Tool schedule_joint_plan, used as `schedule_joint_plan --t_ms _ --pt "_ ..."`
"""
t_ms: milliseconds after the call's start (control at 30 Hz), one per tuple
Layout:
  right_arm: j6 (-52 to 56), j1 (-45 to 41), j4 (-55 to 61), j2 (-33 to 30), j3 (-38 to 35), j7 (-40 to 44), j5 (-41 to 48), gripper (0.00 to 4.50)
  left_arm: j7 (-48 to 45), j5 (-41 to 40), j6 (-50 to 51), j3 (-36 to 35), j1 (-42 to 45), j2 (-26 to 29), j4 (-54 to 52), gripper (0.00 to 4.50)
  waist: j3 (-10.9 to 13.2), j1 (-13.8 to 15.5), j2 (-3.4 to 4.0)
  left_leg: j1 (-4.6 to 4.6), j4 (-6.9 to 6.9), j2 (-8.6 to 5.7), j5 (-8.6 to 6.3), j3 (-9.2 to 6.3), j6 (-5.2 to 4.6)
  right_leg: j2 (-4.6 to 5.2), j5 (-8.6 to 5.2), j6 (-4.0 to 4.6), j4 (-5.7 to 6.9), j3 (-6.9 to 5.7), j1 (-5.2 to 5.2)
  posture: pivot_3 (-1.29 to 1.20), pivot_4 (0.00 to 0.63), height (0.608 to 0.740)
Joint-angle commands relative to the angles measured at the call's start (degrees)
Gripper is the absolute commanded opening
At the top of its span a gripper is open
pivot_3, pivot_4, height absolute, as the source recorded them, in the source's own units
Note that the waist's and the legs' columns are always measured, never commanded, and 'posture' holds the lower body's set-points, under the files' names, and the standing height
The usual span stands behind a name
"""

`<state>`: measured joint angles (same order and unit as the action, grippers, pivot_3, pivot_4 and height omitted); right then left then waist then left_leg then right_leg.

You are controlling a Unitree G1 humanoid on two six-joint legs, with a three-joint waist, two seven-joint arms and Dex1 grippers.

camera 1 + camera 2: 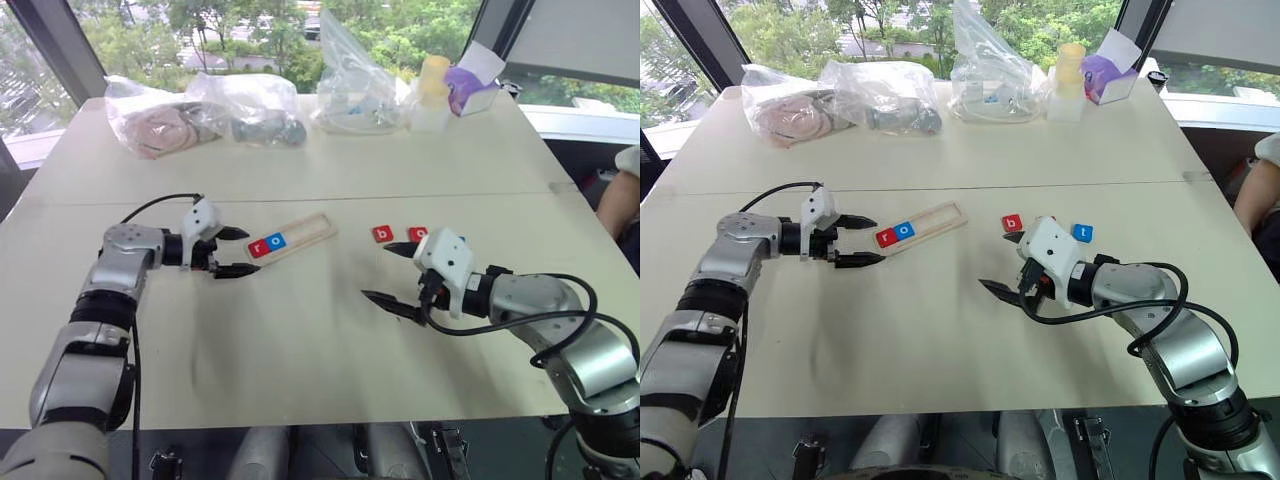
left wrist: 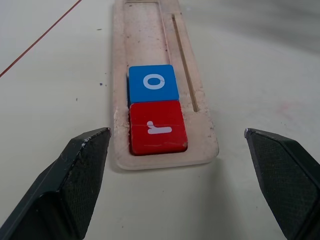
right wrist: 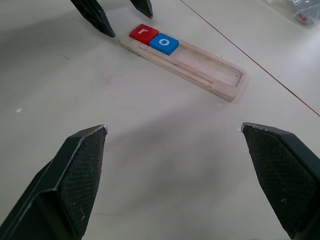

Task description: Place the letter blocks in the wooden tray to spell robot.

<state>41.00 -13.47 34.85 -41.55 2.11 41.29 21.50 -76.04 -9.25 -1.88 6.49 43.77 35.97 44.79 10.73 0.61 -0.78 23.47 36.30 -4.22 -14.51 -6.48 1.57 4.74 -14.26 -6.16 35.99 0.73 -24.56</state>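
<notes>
A pale table (image 1: 300,340) stands before large windows, with clear plastic bags (image 1: 200,115) and a purple box (image 1: 470,90) pushed to its far edge — well apart from the work. The wooden tray (image 1: 940,218) lies at an angle near the middle of the table. Two letter blocks are already seated at its end nearest the left gripper (image 1: 233,252): a red r (image 2: 157,127) and, touching it, a blue o (image 2: 152,83). The rest of the tray's recess is bare, so three places are judged to be left.

The left gripper is held just off that filled end with its fingers spread wide and nothing between them, probably placed there to steady or nudge the tray. The right gripper (image 1: 1002,262) is likewise spread and empty, hanging above bare table on the near side of the loose blocks. Those blocks lie on the table beyond it: a red b (image 1: 1012,223), a blue t (image 1: 1082,233) and a red block (image 1: 418,233) partly hidden by the gripper's body — its letter looks like an o. The b is judged to be wanted next.
</notes>
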Motion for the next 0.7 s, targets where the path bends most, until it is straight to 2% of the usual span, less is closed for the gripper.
schedule_joint_plan --t_ms 33,400,700 --pt "0.5 0.2 3.0 0.2 -0.4 -1.0 0.6 4.47 0.0 1.8 -3.8 0.0 2.5 -1.0 3.5 4.50 0.0 0.0 0.00 -0.02 0.00 0.00 0.00 0.00 0.00 0.00 0.00 0.00 0.03 0.00 0.01 0.00 0.150 0.740" --pt "2.1 0.2 4.6 0.3 -0.5 -2.1 1.4 4.47 4.9 6.4 -11.6 -0.1 6.0 -4.6 14.3 4.50 0.0 0.0 -0.01 -0.05 0.20 0.01 0.02 -0.02 0.01 -0.05 0.06 -0.01 0.21 -0.01 0.03 0.00 0.150 0.740" --pt "2.3 0.3 5.0 0.1 -0.4 -2.7 1.5 4.47 4.3 8.6 -11.9 1.2 5.5 -4.9 18.6 4.50 0.0 -0.2 0.00 -0.07 0.73 0.01 -0.02 -0.02 -0.06 -0.10 0.20 -0.11 0.28 -0.01 0.29 0.00 0.150 0.740"
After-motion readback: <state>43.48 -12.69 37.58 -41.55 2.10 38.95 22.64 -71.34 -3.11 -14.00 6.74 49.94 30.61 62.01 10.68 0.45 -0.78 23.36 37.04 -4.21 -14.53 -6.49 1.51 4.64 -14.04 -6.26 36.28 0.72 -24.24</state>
